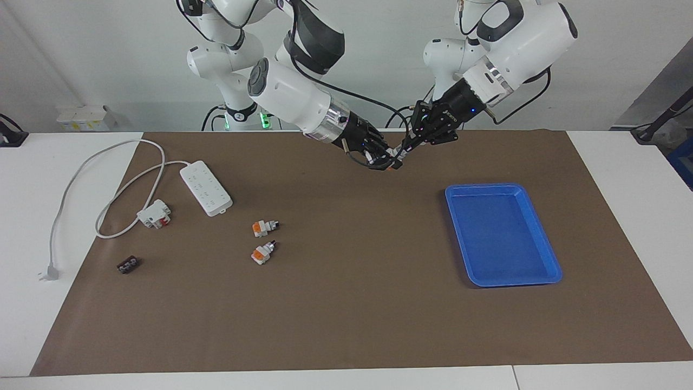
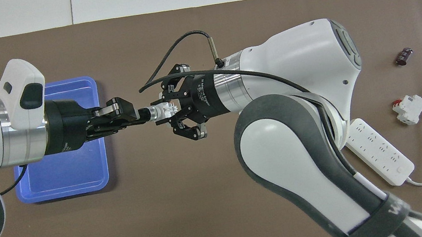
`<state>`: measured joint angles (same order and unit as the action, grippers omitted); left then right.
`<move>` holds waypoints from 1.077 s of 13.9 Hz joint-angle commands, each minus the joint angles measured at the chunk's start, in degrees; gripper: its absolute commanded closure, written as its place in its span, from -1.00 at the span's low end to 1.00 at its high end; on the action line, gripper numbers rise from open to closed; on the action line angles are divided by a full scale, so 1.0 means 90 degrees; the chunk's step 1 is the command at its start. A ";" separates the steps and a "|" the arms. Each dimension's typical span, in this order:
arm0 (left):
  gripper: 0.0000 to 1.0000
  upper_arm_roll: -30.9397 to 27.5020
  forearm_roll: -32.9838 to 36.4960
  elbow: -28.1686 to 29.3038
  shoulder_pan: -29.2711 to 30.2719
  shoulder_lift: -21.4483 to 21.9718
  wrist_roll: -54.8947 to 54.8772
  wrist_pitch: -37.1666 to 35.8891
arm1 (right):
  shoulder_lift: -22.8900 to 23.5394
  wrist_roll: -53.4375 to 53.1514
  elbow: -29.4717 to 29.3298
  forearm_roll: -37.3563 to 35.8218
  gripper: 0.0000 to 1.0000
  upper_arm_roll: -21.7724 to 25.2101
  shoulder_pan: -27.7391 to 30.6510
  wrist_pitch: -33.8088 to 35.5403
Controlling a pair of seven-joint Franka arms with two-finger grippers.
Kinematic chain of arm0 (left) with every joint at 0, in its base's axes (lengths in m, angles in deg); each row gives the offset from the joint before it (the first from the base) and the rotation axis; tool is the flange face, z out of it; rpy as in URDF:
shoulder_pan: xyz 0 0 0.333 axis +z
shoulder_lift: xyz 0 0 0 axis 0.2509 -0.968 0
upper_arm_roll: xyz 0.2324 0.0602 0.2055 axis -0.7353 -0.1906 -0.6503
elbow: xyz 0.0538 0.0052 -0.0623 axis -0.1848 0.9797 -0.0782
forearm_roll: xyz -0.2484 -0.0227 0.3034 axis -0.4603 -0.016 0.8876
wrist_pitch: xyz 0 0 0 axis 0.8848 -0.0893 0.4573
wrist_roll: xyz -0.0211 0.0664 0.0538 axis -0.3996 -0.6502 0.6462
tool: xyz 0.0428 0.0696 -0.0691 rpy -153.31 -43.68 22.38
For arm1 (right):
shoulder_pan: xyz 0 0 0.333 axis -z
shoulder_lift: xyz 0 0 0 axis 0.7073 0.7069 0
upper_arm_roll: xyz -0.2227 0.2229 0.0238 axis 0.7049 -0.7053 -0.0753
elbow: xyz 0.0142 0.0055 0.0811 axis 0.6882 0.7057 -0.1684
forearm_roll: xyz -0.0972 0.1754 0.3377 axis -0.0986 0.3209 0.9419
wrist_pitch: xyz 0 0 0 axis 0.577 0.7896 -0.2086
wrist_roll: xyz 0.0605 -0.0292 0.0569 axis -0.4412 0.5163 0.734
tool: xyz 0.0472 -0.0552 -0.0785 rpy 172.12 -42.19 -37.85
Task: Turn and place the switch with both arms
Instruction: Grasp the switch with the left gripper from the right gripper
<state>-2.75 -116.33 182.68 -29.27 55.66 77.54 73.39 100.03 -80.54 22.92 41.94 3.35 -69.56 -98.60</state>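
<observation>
A switch (image 2: 164, 110) with a white-grey body, silvery collar and black knob is held in the air between both grippers, over the middle of the brown mat (image 1: 346, 303). In the facing view the switch (image 1: 393, 162) shows a small orange part. My right gripper (image 2: 167, 113) (image 1: 387, 161) is shut on its body. My left gripper (image 2: 137, 116) (image 1: 405, 150) meets it head-on and is shut on the knob end. Two more switches (image 1: 265, 228) (image 1: 263, 252) lie on the mat, hidden under the right arm in the overhead view.
An empty blue tray (image 1: 501, 233) (image 2: 66, 177) lies toward the left arm's end. Toward the right arm's end lie a white power strip (image 1: 206, 188) (image 2: 379, 150) with its cable, a white-and-red block (image 1: 154, 213) (image 2: 408, 108) and a tiny dark brown block (image 1: 128, 265) (image 2: 403, 56).
</observation>
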 commanded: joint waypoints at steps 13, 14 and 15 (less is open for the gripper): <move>1.00 0.0245 -0.0173 -0.0191 -0.0111 0.0070 0.7527 0.0173 | 0.0017 -0.0106 -0.0038 -0.0105 1.00 -0.0024 -0.0007 0.0039; 1.00 0.0245 -0.0212 -0.0182 -0.0092 0.0070 0.7802 0.0163 | 0.0017 -0.0106 -0.0038 -0.0105 1.00 -0.0024 -0.0007 0.0039; 1.00 0.0245 -0.0261 -0.0182 -0.0072 0.0070 0.7920 0.0124 | 0.0017 -0.0106 -0.0038 -0.0105 1.00 -0.0034 -0.0007 0.0039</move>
<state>-1.59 -116.16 181.93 -29.20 55.69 143.65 74.89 99.36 -80.54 22.88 41.92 3.79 -69.30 -97.80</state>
